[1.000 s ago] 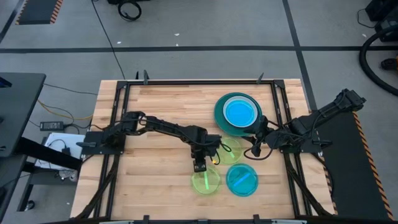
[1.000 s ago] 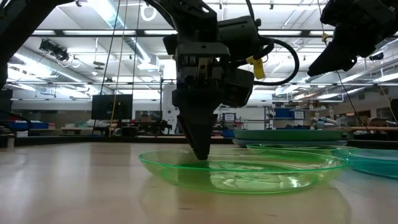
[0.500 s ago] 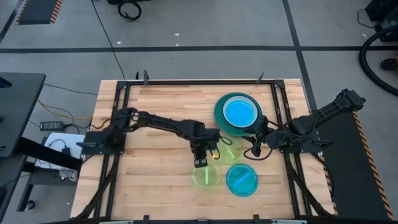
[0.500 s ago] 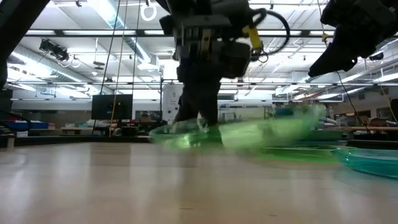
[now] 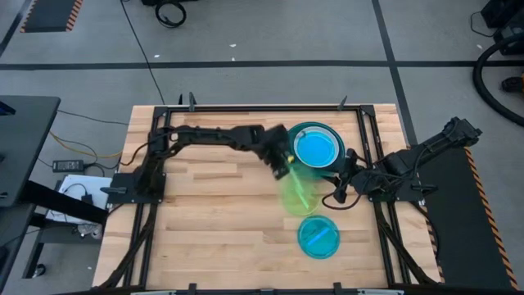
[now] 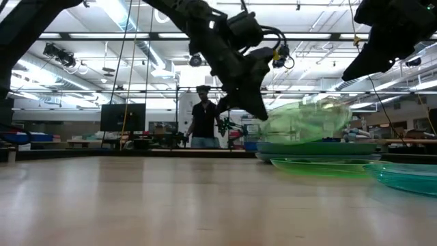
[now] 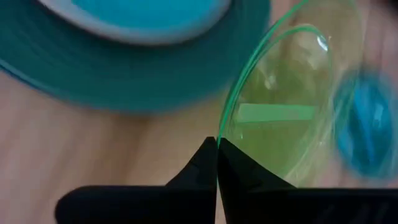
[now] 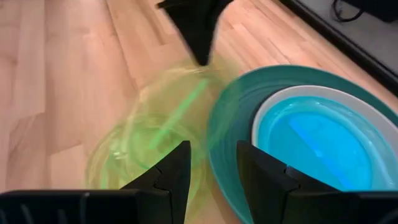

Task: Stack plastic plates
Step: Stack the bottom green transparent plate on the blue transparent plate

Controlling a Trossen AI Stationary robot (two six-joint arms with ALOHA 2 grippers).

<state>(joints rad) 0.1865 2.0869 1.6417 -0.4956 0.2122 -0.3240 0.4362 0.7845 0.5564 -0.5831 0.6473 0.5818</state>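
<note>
**Lime plate lifted off the worktop**

Lifted since a second ago, the lime plate (image 5: pixel 296 193) that lay flat near the front edge now hangs tilted in the air, carried back toward the stack.

Largest first: the worktop (image 5: pixel 205 238) of pale wood planks. On it, just beyond the left claw (image 5: pixel 281 167), sits the large teal plate (image 5: pixel 288 147) with a white plate (image 8: pixel 264 109) and a cyan plate (image 5: pixel 316 147) nested in it. A second lime plate (image 6: pixel 321 166) lies below the carried one, beside the stack. A cyan plate (image 5: pixel 318 237) lies alone, well forward of the claw.

The left claw is pressed together, pinching the lime plate's rim; the plate slants away from it. The right claw (image 5: pixel 340 193) waits spread, beside the stack, holding nothing. A person (image 6: pixel 203 123) stands in the room behind.
</note>
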